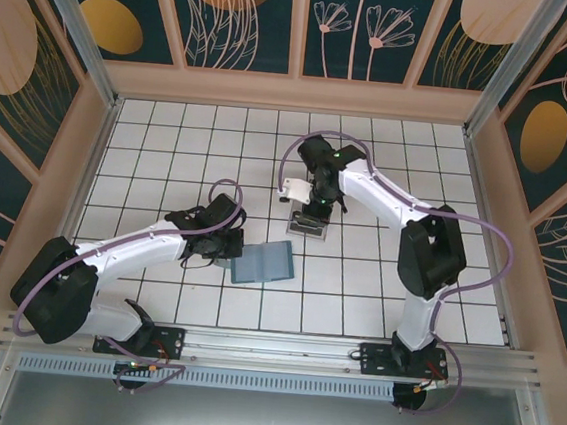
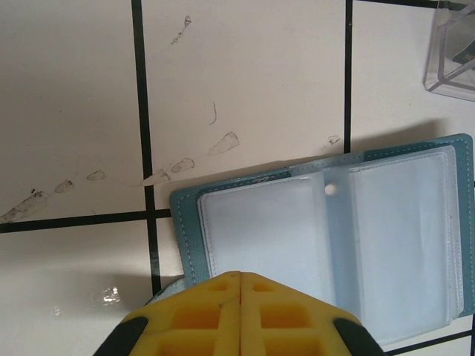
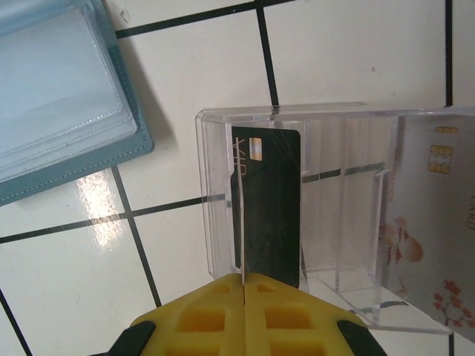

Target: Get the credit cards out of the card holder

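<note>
We note left end effector (image 2: 240, 276) and right end effector (image 3: 243, 277) clenched. Clear plastic tray (image 3: 211, 185) beside open teal card holder (image 2: 326, 245) contains black card (image 3: 271, 208) and pale floral card (image 3: 434, 222); removal looks not yet done.

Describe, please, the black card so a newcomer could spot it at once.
On the white tiled table, just beyond the open teal-blue folding wallet, sits a clear plastic tray. The thin black rectangular card is in one compartment; unlike the pale flower-printed card in another, it alone is black.
</note>
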`<state>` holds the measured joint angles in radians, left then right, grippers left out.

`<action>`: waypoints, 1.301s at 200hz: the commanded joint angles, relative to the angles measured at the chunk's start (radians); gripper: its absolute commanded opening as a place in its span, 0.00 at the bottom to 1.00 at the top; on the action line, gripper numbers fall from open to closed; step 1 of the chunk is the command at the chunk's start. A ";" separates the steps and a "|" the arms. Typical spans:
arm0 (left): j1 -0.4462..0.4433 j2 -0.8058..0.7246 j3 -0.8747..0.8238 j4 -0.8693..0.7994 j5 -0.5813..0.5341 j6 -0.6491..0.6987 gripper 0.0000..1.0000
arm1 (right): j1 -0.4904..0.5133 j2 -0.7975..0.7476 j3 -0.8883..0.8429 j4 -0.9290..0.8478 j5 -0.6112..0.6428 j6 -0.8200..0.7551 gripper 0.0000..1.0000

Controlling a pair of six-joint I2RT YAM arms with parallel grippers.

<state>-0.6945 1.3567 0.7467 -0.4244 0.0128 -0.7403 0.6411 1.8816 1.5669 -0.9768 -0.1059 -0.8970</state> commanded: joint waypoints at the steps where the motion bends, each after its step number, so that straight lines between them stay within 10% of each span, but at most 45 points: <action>1: 0.004 -0.002 0.023 -0.027 -0.019 0.018 0.08 | -0.009 0.031 0.013 -0.034 -0.021 -0.025 0.00; 196: 0.004 -0.026 0.023 -0.042 -0.052 0.018 0.08 | -0.022 0.001 -0.029 0.159 0.032 0.033 0.20; 237: 0.023 -0.023 0.042 -0.025 -0.119 0.034 0.23 | -0.044 -0.100 -0.103 0.308 0.032 0.131 0.28; 260: 0.050 -0.034 0.048 -0.002 -0.155 0.046 0.46 | -0.065 -0.175 -0.188 0.417 0.045 0.203 0.35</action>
<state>-0.6708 1.3468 0.7658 -0.4305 -0.0727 -0.7185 0.6022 1.8057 1.4490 -0.7002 -0.0753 -0.7952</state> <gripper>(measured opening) 0.346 0.321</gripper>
